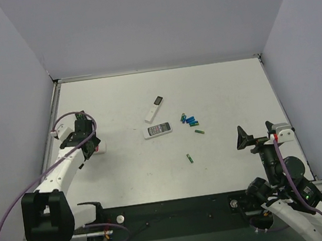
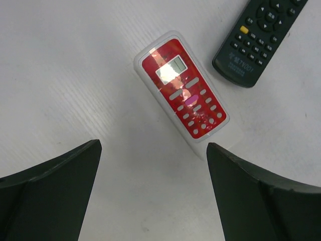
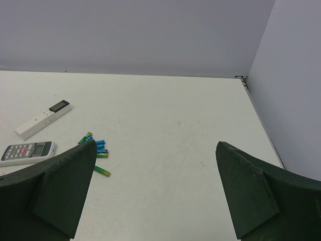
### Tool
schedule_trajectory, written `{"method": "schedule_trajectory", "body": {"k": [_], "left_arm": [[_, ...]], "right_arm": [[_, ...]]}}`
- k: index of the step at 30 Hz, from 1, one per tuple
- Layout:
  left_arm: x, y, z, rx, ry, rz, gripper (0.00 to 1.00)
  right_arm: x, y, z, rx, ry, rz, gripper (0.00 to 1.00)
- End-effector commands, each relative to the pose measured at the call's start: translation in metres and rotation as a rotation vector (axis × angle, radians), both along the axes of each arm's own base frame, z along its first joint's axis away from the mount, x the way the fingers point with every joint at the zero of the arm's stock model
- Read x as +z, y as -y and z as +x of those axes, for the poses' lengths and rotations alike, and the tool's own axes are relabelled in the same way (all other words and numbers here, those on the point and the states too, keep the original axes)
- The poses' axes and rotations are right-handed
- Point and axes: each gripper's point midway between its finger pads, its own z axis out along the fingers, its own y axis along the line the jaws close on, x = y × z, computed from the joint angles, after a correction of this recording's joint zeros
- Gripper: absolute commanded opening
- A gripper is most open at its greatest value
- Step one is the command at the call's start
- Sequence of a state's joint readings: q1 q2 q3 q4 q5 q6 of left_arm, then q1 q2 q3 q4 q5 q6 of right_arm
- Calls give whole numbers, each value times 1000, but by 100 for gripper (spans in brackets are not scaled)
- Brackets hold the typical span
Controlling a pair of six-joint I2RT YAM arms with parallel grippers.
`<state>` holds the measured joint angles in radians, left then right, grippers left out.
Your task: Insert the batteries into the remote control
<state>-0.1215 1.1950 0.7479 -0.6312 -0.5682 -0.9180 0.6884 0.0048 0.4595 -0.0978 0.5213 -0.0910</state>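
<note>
Start at the left gripper (image 2: 153,146): fingers parted wide, holding nothing, hovering over the remote control (image 2: 183,90). Find that remote just ahead of the gap, face up with its red button side showing, long axis slanted across the line between the fingers, screen end far-left and keypad end near-right. Probably calls for a wrist turn to square up, and a flip, since no battery bay shows. Note the black remote (image 2: 258,37) near it, not touching. Move out to the right gripper (image 3: 156,145): likewise spread and empty, the nearer arm to the batteries (image 3: 99,146) yet well apart from them, with the cells ahead and to its left. Count four remotes: one red, one black, one white remote with grey screen (image 1: 157,130), one slim white remote (image 1: 154,109). Count roughly five batteries clustered plus two strays, too small to number exactly.
</note>
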Motion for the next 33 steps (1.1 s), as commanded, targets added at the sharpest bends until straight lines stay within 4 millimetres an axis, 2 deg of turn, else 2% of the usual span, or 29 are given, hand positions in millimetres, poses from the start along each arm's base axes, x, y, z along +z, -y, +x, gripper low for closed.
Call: {"method": "schedule_trajectory", "body": {"k": [1,3,4,6,10,14,18,25,33], "left_arm": [[2,0,37,153,100,-129,97],[-11,2,47,171,83,-152,97],[-12,1,53,198,91,-165,97],[-24,-2,54,232,43,-167,97],[-29,-17,60,331,65,-162,96],[-38,-12,68,320,42,-185,96],[-55,-9,66,315,-29,-187,96],[-68,-9,63,300,-84,-172,95],[-79,-1,42,265,-144,-204,75]], "right_arm": [[42,34,-34,-30,206,190,100],[42,33,-34,-25,206,191,100],[42,33,-34,-23,206,191,100],[43,34,-34,-27,208,191,100],[41,34,-34,-32,204,189,100],[42,34,-34,-33,206,186,100],[41,34,-33,-35,202,181,100],[41,34,-34,-30,204,182,100],[42,31,-34,-15,207,186,100]]}}
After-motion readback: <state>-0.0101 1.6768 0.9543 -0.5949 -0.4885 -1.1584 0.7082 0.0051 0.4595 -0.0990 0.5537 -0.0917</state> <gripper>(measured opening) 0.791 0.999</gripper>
